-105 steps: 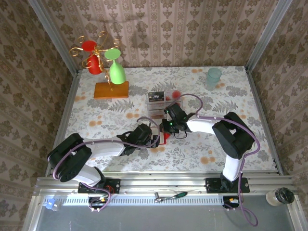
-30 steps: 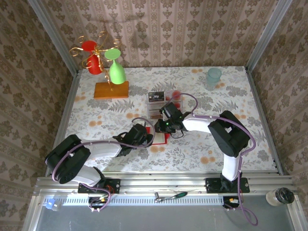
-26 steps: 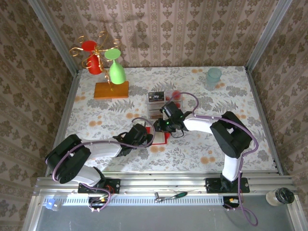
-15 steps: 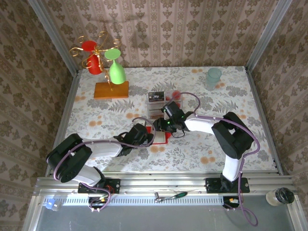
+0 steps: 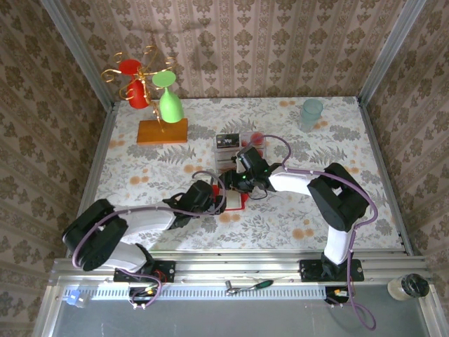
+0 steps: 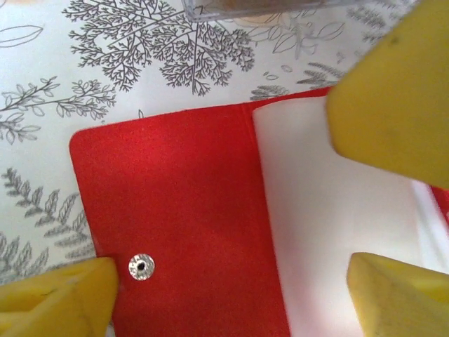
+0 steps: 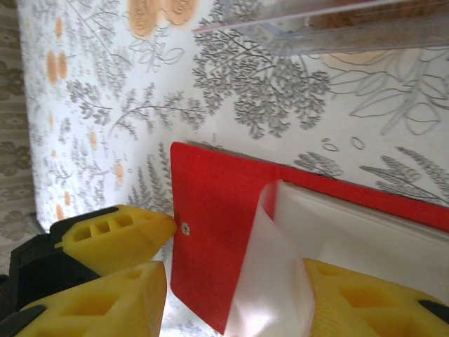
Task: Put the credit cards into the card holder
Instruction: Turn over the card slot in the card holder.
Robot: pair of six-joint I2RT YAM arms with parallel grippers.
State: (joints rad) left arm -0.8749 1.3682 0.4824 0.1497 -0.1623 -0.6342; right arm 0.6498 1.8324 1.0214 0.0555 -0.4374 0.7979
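The card holder [image 6: 175,210] lies flat and open, bright red with a silver snap [image 6: 141,266] and a pale pocket. Its length runs from finger to finger of the left claw [image 6: 231,270], which is spread wide and gripping nothing. The right claw [image 7: 235,270] is half open and empty, just above it.

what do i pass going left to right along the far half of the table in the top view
cup stand → clear tray → teal cup
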